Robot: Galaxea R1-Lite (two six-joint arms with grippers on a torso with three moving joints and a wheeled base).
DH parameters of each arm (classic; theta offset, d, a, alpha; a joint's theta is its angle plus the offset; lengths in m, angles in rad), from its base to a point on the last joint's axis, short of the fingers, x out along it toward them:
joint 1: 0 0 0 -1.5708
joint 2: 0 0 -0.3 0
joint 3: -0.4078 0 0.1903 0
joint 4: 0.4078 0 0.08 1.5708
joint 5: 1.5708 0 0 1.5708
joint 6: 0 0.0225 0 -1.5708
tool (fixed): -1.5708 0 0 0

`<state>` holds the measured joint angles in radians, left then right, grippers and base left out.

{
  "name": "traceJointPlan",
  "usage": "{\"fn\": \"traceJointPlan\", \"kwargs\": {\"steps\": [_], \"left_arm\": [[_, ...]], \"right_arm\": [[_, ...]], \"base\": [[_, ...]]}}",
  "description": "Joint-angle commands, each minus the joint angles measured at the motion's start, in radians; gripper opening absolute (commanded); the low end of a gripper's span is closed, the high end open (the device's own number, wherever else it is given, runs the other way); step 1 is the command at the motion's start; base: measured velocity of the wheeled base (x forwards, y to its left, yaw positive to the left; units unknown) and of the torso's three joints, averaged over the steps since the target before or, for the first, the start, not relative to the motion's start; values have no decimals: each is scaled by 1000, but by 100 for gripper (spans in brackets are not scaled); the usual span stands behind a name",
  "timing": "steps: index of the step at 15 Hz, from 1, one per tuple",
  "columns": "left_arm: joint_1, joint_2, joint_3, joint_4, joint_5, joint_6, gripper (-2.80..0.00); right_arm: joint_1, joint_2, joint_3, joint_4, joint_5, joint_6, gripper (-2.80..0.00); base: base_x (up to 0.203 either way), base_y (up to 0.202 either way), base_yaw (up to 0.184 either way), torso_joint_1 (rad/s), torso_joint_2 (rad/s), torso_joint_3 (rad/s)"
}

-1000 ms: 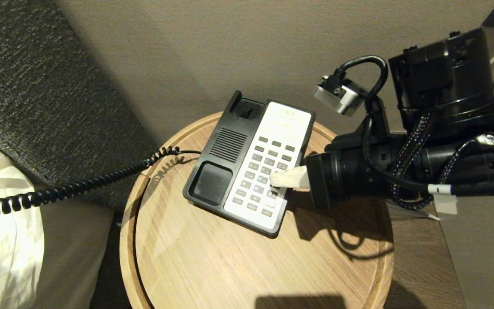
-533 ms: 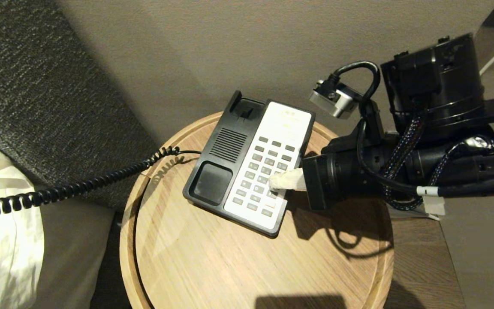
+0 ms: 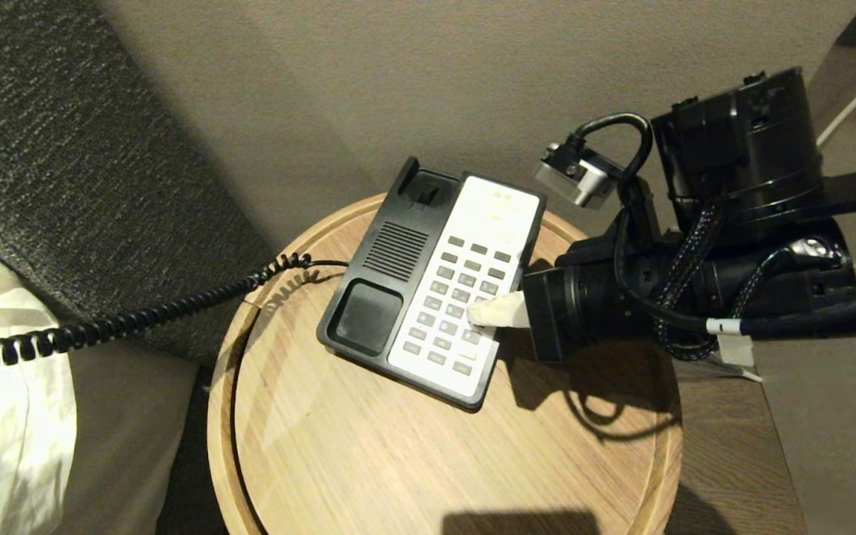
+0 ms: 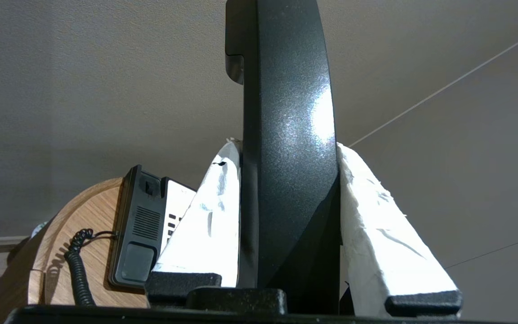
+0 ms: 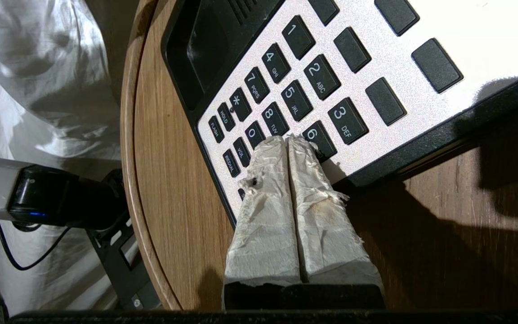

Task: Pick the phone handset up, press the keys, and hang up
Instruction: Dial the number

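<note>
The handset (image 4: 286,157) looked like light, stiff, glossy plastic, so probably a bit slippery; the narrow middle of the shaft was the sensible place to take it, and that's where the left gripper (image 4: 286,216) had it, padded fingers (image 4: 209,220) clamped on either side, held up off to the side, well away from the phone (image 3: 398,290), its cord (image 3: 138,319) trailing off the table (image 3: 398,461); the right gripper (image 5: 288,144) had its fingers pressed together into one blunt tip, resting on the keys (image 5: 286,85) around the 9, I think, since the tip hid that key.
</note>
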<state>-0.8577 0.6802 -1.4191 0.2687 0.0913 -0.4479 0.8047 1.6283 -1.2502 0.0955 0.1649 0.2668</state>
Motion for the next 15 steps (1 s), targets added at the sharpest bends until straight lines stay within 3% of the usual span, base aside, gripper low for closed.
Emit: {"fn": "traceJointPlan", "kwargs": {"steps": [1, 15], "left_arm": [[0, 1, 1, 1, 1, -3, -280], [0, -14, 8, 1, -4, -3, -280]], "right_arm": [[-7, 4, 5, 1, 1, -5, -280], [-30, 33, 17, 0, 1, -61, -280]], "base": [[0, 0, 0, 0, 0, 0], [0, 0, 0, 0, 0, 0]]}}
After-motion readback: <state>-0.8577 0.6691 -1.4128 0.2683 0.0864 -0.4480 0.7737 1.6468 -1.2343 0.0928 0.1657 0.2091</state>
